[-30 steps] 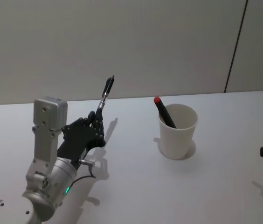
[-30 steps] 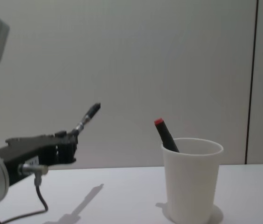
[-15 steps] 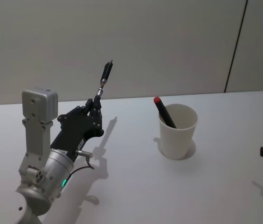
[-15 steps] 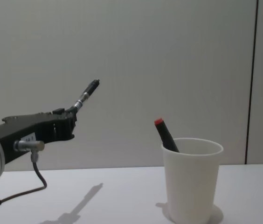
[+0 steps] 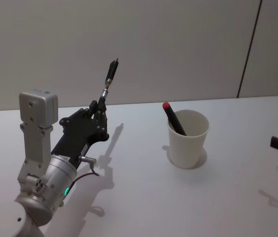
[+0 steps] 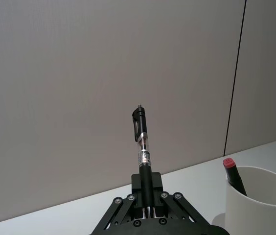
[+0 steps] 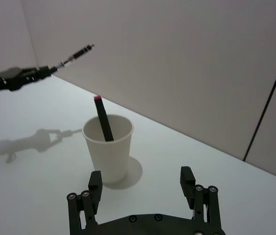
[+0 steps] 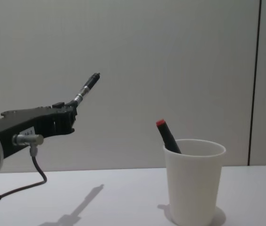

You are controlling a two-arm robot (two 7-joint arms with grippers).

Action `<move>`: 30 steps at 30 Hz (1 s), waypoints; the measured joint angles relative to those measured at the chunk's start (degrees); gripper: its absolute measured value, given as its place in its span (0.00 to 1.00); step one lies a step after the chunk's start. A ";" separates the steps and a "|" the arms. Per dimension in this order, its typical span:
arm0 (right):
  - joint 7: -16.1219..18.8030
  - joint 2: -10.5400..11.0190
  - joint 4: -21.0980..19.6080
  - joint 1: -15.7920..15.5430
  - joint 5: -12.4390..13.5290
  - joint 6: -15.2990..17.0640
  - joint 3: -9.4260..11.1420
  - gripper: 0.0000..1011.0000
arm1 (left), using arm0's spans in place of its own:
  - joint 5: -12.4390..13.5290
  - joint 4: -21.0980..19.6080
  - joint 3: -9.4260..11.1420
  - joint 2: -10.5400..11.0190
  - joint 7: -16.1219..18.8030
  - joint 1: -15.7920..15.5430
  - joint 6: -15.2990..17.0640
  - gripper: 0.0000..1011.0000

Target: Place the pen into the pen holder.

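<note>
Head view: left gripper (image 5: 100,104) pinches the pen (image 5: 108,81) aloft, well left of the cup (image 5: 188,140) holding a marker (image 5: 173,118); right gripper (image 7: 142,178) idles open. Transfer and drop remain.

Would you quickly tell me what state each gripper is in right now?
Left gripper: shut on the pen, raised off the table.
Right gripper: open, holding nothing.

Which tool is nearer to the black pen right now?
Left. The left tool is shut on the pen, held up left of the pen holder; the right tool is open, off to the pen holder's right, far from the pen.
</note>
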 joint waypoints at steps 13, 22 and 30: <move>0.85 0.07 -1.23 4.11 10.75 3.72 -0.62 0.99 | -0.10 -0.14 -0.08 0.03 -0.08 -0.03 -0.20 0.12; 0.52 -0.21 -1.85 7.27 19.48 6.89 -1.21 0.99 | -0.14 -0.20 -0.12 0.03 -0.11 -0.03 -0.25 0.12; -0.61 -0.61 -2.19 9.55 26.45 8.94 -1.75 0.99 | 0.23 -0.29 -0.14 -0.12 -0.30 0.07 -0.88 0.12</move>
